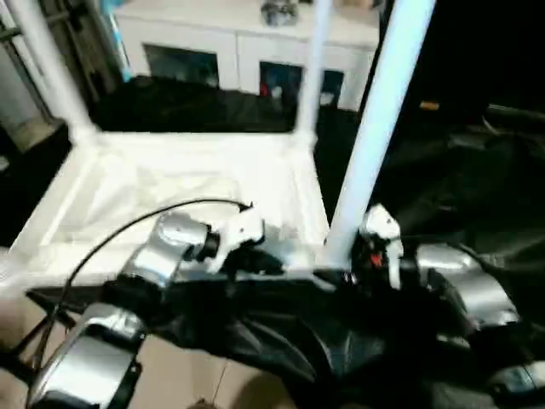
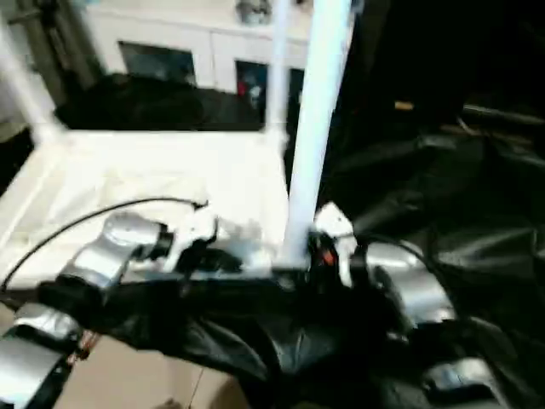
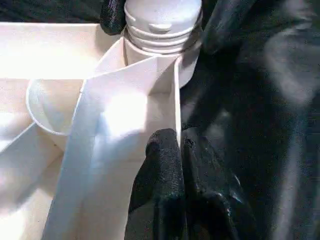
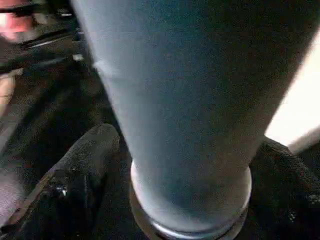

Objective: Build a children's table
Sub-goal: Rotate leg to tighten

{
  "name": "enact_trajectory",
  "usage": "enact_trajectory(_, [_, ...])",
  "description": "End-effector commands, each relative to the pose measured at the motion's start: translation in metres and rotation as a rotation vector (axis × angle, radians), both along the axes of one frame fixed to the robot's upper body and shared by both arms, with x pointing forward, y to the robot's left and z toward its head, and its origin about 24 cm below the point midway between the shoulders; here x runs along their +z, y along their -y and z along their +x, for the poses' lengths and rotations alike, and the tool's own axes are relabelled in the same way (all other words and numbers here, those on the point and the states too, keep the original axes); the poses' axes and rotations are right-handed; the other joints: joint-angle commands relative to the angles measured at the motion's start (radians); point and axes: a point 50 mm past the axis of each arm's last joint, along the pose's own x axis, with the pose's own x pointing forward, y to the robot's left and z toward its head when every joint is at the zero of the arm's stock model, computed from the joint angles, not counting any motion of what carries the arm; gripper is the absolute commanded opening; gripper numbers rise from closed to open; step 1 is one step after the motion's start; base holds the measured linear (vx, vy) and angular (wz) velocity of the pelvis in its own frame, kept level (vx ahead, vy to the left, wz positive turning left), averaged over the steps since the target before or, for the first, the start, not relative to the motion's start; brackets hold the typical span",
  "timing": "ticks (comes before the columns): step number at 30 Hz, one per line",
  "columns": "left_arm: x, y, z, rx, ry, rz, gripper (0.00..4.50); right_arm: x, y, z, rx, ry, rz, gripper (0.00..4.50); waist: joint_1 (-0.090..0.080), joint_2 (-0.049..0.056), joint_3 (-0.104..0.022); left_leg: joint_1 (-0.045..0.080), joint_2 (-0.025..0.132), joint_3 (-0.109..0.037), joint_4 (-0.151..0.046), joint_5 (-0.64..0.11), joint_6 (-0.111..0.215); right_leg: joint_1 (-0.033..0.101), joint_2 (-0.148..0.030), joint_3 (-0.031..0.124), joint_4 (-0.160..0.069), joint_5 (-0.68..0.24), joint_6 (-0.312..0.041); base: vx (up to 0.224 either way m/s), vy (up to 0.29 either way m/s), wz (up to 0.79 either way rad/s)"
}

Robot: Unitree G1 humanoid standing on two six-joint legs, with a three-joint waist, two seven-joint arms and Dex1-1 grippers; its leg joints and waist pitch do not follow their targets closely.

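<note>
right gripper [image 4: 185,165] straddles upright leg [image 1: 375,128].

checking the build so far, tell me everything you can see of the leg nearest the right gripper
The long white tapered plastic tube leg stands nearly upright, leaning slightly, its threaded base seated in the near right corner socket of the upturned white ribbed plastic tabletop. It looks smooth and bluish in this light, and its top runs out of the picture. The right gripper straddles its lower end with fingers spread either side. The left gripper pinches the tabletop's rim beside it.
</note>
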Motion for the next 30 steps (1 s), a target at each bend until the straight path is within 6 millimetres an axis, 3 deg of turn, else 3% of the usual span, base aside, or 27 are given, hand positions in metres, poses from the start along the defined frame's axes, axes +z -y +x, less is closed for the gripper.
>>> enact_trajectory(1, [-0.013, 0.001, -0.009, -0.078, -0.053, 0.074, 0.00, 0.004, -0.005, -0.004, 0.071, -0.017, 0.009, 3.57, 0.002, -0.007, -0.054, 0.005, 0.028, -0.002, -0.067, -0.274, 0.033, 0.044, -0.057, 0.036, -0.082, -0.278, -0.209, 0.000, 0.000, 0.00])
enact_trajectory(6, [-0.011, -0.001, -0.006, -0.080, -0.041, 0.083, 0.00, 0.004, -0.006, -0.006, 0.092, -0.033, 0.005, 3.27, 0.005, -0.006, -0.055, 0.005, 0.026, -0.001, -0.064, -0.253, 0.030, 0.044, -0.057, 0.036, -0.079, -0.247, -0.214, 0.000, 0.000, 0.00])
enact_trajectory(13, [-0.012, 0.004, -0.002, -0.015, -0.021, 0.059, 0.00, -0.001, -0.013, -0.008, 0.059, -0.033, 0.020, 2.78, 0.008, -0.009, -0.052, 0.007, 0.026, -0.002, -0.067, -0.280, 0.019, 0.042, -0.060, 0.036, -0.087, -0.321, -0.192, 0.000, 0.000, 0.00])
enact_trajectory(15, [-0.012, 0.007, 0.001, 0.034, -0.016, 0.050, 0.00, -0.004, -0.015, -0.004, -0.007, -0.016, 0.025, 2.76, 0.007, -0.010, -0.050, 0.007, 0.026, -0.002, -0.068, -0.290, 0.015, 0.038, -0.061, 0.037, -0.090, -0.353, -0.182, 0.000, 0.000, 0.00])
enact_trajectory(18, [-0.011, 0.017, 0.009, 0.133, -0.001, 0.025, 0.00, -0.015, -0.020, 0.013, -0.269, 0.007, 0.012, 2.74, -0.002, -0.011, -0.046, 0.014, 0.020, -0.009, -0.072, -0.342, -0.010, 0.032, -0.063, 0.034, -0.103, -0.480, -0.143, 0.000, 0.000, 0.00])
enact_trajectory(20, [-0.011, 0.025, 0.013, 0.190, 0.016, 0.020, 0.00, -0.022, -0.024, 0.024, -0.450, 0.000, 0.002, 2.73, -0.015, -0.010, -0.042, 0.016, 0.016, -0.014, -0.073, -0.374, -0.028, 0.025, -0.065, 0.030, -0.112, -0.568, -0.118, 0.000, 0.000, 0.00])
enact_trajectory(21, [-0.011, 0.027, 0.014, 0.203, 0.020, 0.019, 0.00, -0.023, -0.025, 0.026, -0.487, -0.004, -0.002, 2.73, -0.023, -0.010, -0.043, 0.012, 0.015, -0.021, -0.076, -0.378, -0.035, 0.030, -0.067, 0.025, -0.113, -0.601, -0.098, 0.000, 0.000, 0.00])
enact_trajectory(22, [-0.011, 0.033, 0.016, 0.224, 0.028, 0.016, 0.00, -0.027, -0.028, 0.030, -0.570, 0.004, -0.029, 2.73, -0.027, -0.006, -0.044, 0.011, 0.015, -0.022, -0.078, -0.379, -0.033, 0.031, -0.066, 0.025, -0.118, -0.601, -0.086, 0.000, 0.000, 0.00])
enact_trajectory(24, [-0.011, 0.043, 0.017, 0.248, 0.036, 0.006, 0.00, -0.033, -0.036, 0.032, -0.634, -0.006, -0.059, 2.72, -0.040, -0.003, -0.047, 0.011, 0.018, -0.023, -0.081, -0.387, -0.032, 0.030, -0.064, 0.025, -0.115, -0.538, -0.109, 0.000, 0.000, 0.00])
enact_trajectory(27, [-0.011, 0.053, 0.017, 0.262, 0.044, -0.006, 0.00, -0.034, -0.052, 0.030, -0.616, -0.001, -0.039, 2.72, -0.043, -0.002, -0.048, 0.013, 0.018, -0.018, -0.081, -0.389, -0.027, 0.030, -0.058, 0.029, -0.111, -0.438, -0.139, 0.000, 0.000, 0.00])
enact_trajectory(29, [-0.011, 0.058, 0.016, 0.252, 0.043, -0.013, 0.00, -0.032, -0.060, 0.029, -0.587, 0.015, -0.010, 3.42, -0.042, -0.004, -0.050, 0.013, 0.016, -0.015, -0.079, -0.389, -0.018, 0.031, -0.058, 0.033, -0.109, -0.406, -0.154, 0.000, 0.000, 0.00])
enact_trajectory(30, [-0.011, 0.059, 0.015, 0.248, 0.044, -0.014, 0.00, -0.031, -0.063, 0.029, -0.576, 0.018, 0.002, 3.44, -0.041, -0.004, -0.051, 0.010, 0.016, -0.015, -0.080, -0.380, -0.014, 0.034, -0.058, 0.033, -0.107, -0.390, -0.158, 0.000, 0.000, 0.00])
